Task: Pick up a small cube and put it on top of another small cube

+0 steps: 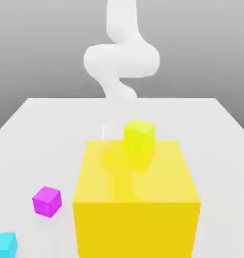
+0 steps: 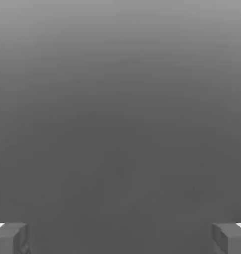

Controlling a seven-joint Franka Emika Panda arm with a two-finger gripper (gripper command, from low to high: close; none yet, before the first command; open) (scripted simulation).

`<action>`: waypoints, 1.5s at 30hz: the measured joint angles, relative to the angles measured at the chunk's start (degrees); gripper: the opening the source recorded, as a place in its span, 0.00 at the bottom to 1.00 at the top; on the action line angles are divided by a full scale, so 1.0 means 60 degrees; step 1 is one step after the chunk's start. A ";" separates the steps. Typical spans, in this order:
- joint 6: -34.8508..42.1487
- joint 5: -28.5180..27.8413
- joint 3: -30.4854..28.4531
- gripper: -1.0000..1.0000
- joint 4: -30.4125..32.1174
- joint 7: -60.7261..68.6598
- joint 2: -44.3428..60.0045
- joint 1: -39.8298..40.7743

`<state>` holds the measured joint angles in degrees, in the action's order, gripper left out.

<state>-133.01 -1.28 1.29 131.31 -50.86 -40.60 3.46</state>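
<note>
The small cube (image 1: 3,244), bright cyan, sits on the white table at the near corner on the exterior view's left, partly cut off by the picture's edge. A small magenta cube (image 1: 47,201) lies a little behind it and to its right. In the hand view my gripper (image 2: 120,238) is open: its two grey fingertips (image 2: 10,239) stand far apart with nothing between them, facing plain grey background. The white arm (image 1: 121,60) rises at the far side of the table, well away from both small cubes.
A big yellow cube (image 1: 136,201) fills the near middle of the table. A small yellow-green cube (image 1: 139,136) sits on top of it, at the far edge. The white table (image 1: 43,131) stretches to the far edge.
</note>
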 joint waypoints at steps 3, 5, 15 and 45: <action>-0.0250 -0.0301 0.0228 0.50 -0.0100 -0.1072 0.1094 0.0675; -0.0410 -0.0504 0.0343 0.50 -0.0164 -0.1765 0.1796 0.1075; -0.1203 -0.1371 0.0377 0.50 -0.0481 -0.5098 0.5273 0.2577; -0.3416 0.0313 -0.0283 0.00 -0.1113 -0.8443 1.1555 0.4228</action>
<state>-153.51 0.59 -0.41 124.63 -101.52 28.73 28.83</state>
